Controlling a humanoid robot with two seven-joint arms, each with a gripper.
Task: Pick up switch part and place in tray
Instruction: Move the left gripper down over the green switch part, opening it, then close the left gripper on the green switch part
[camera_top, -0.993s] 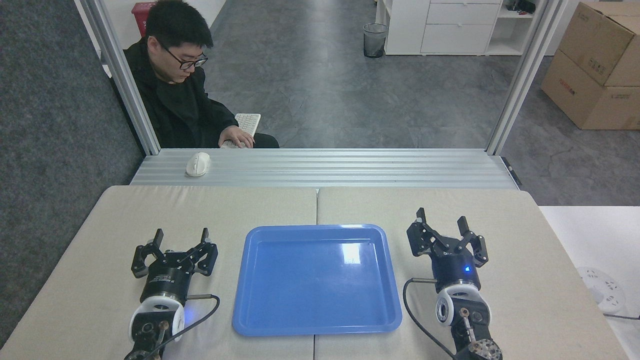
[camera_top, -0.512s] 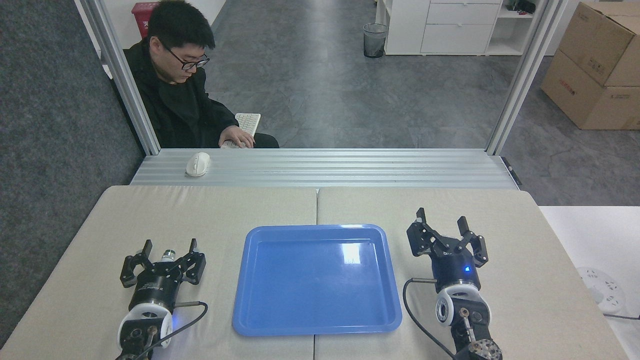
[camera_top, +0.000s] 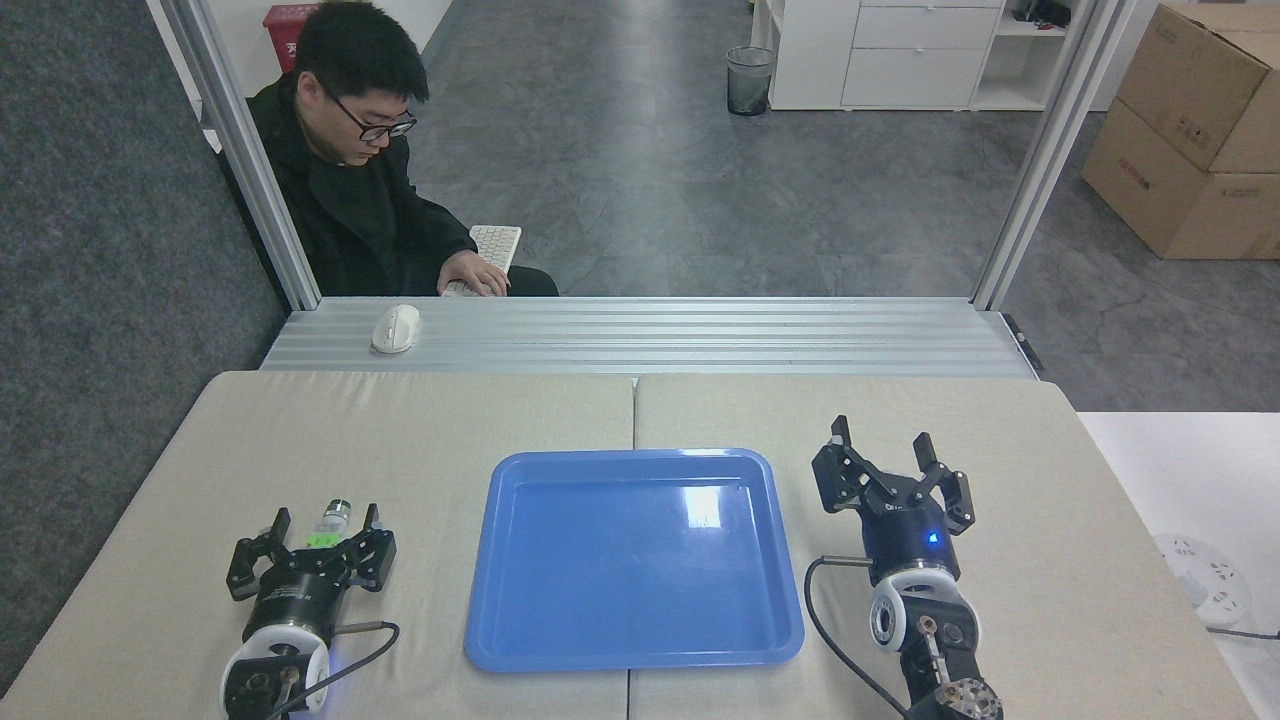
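Note:
The switch part (camera_top: 329, 524) lies on the beige table left of the tray, white with a green middle and a silvery end pointing away from me. My left gripper (camera_top: 322, 519) is open, its two fingertips standing either side of the part's far half; I cannot tell whether they touch it. The blue tray (camera_top: 634, 560) sits in the middle of the table with nothing in it. My right gripper (camera_top: 881, 440) is open to the right of the tray, with nothing between its fingers.
A person in black sits behind the table at the far left, one hand on a white keyboard (camera_top: 494, 247). A white mouse (camera_top: 396, 328) rests on the metal ledge (camera_top: 700, 335). A white round object (camera_top: 1205, 578) lies past the table's right edge.
My left gripper has drawn back toward me and to the left, uncovering the switch part that it hid before. The right arm has not moved.

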